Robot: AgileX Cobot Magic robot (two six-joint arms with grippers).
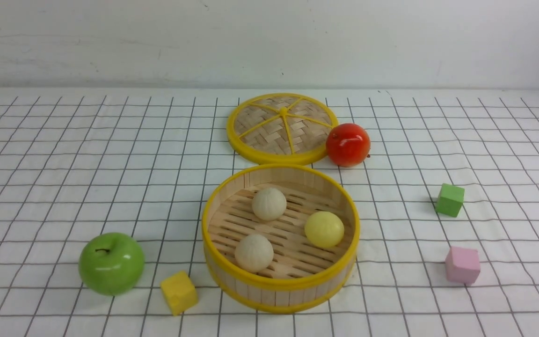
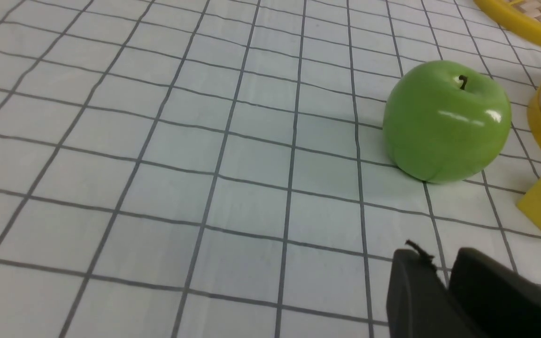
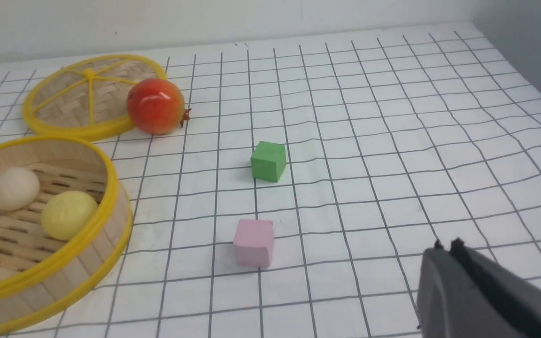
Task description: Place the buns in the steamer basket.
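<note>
The steamer basket point(image 1: 213, 213) stands at the table's front centre. All three buns lie on its slatted floor: a cream-white bun point(image 1: 269, 203) at the back, a second cream-white bun point(image 1: 254, 252) at the front left, and the pale yellow bun point(image 1: 324, 229) at the right. The right wrist view shows the basket point(image 3: 111, 188), the yellow bun point(image 3: 68, 215) and a white bun point(image 3: 13, 188). Neither arm shows in the front view. My left gripper point(image 2: 444, 265) is part open and empty near the green apple point(image 2: 446, 122). My right gripper point(image 3: 446, 249) is shut and empty, well right of the basket.
The woven lid point(image 1: 282, 127) lies behind the basket with a red fruit point(image 1: 348, 144) beside it. The green apple point(image 1: 111, 263) and a yellow cube point(image 1: 178, 292) sit front left. A green cube point(image 1: 450, 200) and a pink cube point(image 1: 462, 265) sit at the right.
</note>
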